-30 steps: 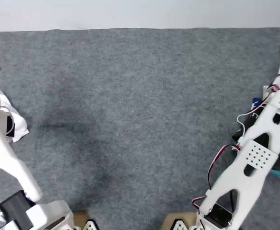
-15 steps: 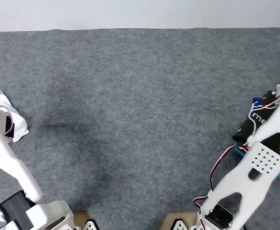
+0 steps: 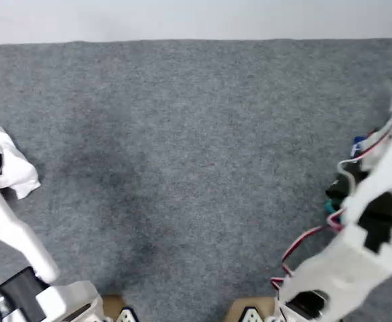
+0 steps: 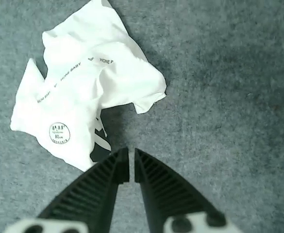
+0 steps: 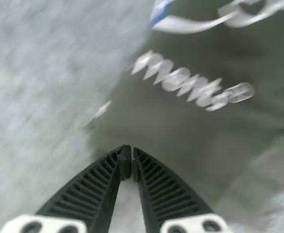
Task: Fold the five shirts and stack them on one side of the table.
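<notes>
The right arm has swung over the dark shirt at the counter's 3 o'clock edge; we judge a pick is near, though the right pincer is closed to a slit, empty. The left pincer, equally narrow, has backed off the white shirt at 9 o'clock, just beyond its tips.

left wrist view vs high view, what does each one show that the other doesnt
Left wrist view: the left gripper, jaws shut, its tips just short of the edge of the crumpled white shirt, plus the shirt's printed lettering and round label.

High view: the wide spread of the grey mat, and the right arm at the opposite side, over a heap of dark garments.

Both: the white shirt lying crumpled and unfolded on the grey mat.
</notes>
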Action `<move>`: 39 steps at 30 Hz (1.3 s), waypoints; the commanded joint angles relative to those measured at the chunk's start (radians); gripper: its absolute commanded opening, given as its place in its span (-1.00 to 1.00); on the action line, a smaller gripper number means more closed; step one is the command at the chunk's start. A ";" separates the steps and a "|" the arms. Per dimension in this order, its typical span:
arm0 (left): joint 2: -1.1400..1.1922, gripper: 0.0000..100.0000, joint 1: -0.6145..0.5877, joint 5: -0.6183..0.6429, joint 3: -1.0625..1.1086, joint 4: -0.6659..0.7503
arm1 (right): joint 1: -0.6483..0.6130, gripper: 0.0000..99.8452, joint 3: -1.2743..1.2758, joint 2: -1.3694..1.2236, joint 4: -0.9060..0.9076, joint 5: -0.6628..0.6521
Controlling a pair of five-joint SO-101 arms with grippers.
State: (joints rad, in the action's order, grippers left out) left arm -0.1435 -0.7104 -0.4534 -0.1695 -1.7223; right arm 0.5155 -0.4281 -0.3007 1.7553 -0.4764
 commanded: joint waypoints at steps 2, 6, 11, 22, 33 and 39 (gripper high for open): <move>-0.028 -0.78 -0.037 -0.094 0.035 0.106 | -0.093 -0.98 0.296 0.262 0.041 0.015; -0.026 -0.56 -0.092 -0.158 0.145 0.299 | -0.140 -0.98 0.450 0.343 0.039 0.017; -0.026 -0.55 -0.120 -0.319 0.348 0.540 | -0.151 -0.98 0.555 0.360 0.039 0.112; 0.071 -0.55 -0.186 -0.430 0.602 0.942 | -0.153 -0.98 0.640 0.366 0.039 0.143; 0.402 -0.75 -0.250 -0.428 0.355 0.956 | -0.153 -0.98 0.655 0.366 0.041 0.143; 0.293 -0.99 -0.209 -0.427 0.312 0.911 | -0.153 -0.98 0.655 0.369 0.044 0.143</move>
State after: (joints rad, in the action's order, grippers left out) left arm 0.2539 -0.9452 -0.8738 0.1926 -0.7879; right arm 0.3744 0.2302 0.0092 1.7553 -0.3460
